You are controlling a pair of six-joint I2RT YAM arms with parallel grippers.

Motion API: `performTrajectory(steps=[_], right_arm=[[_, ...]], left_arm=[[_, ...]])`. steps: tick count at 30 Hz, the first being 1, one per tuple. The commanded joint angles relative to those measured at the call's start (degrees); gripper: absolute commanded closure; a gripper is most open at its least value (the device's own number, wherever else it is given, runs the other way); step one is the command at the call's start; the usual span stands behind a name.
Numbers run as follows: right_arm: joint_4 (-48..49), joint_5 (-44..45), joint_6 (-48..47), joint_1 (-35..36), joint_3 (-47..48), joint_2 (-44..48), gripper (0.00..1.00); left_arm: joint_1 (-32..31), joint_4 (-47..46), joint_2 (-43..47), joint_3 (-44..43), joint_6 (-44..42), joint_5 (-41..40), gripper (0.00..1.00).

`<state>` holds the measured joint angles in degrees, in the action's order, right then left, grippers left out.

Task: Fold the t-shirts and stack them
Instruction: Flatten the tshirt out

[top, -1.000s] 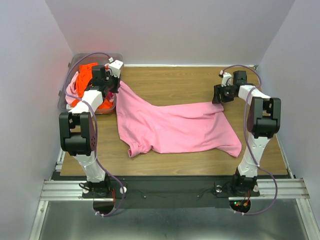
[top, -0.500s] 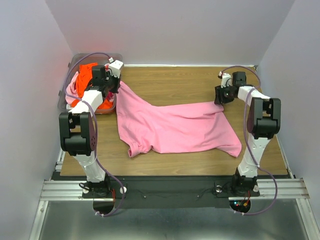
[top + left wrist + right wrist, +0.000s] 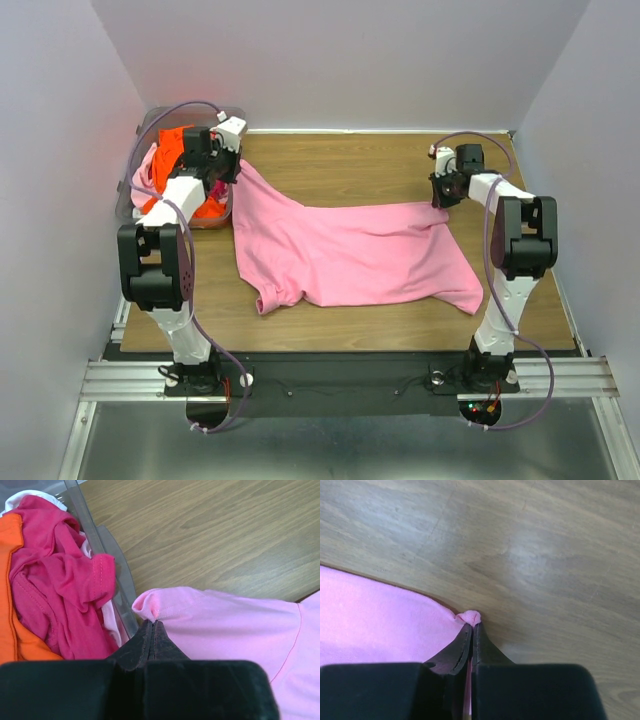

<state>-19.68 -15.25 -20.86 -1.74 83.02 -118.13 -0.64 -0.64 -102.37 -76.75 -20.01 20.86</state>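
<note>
The left gripper [image 3: 152,625] pinches the light pink t-shirt [image 3: 350,255] beside the bin [image 3: 107,541] at the counter's [image 3: 340,168] far-left corner; the right gripper [image 3: 471,625] pinches its opposite end.

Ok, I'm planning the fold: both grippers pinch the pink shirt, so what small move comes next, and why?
Probably lift both corners a little and draw them apart: the left gripper and right gripper are each shut on a far corner of the light pink t-shirt, which lies rumpled, not flat.
</note>
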Motion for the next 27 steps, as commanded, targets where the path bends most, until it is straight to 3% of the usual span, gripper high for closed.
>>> performTrajectory(steps=[1, 13, 27], right_arm=[[-2.99, 1.54, 0.81, 0.16, 1.61, 3.69, 0.99], [-4.14, 4.43, 3.28, -3.45, 16.90, 17.66, 0.99], [-4.14, 12.34, 0.38, -5.12, 17.78, 49.12, 0.99]], left_arm=[[-0.06, 0.46, 0.50, -6.47, 1.73, 1.81, 1.00], [-0.06, 8.29, 5.77, -25.81, 4.63, 3.66, 1.00], [-0.06, 4.78, 36.70, -19.58, 7.88, 0.85, 1.00]])
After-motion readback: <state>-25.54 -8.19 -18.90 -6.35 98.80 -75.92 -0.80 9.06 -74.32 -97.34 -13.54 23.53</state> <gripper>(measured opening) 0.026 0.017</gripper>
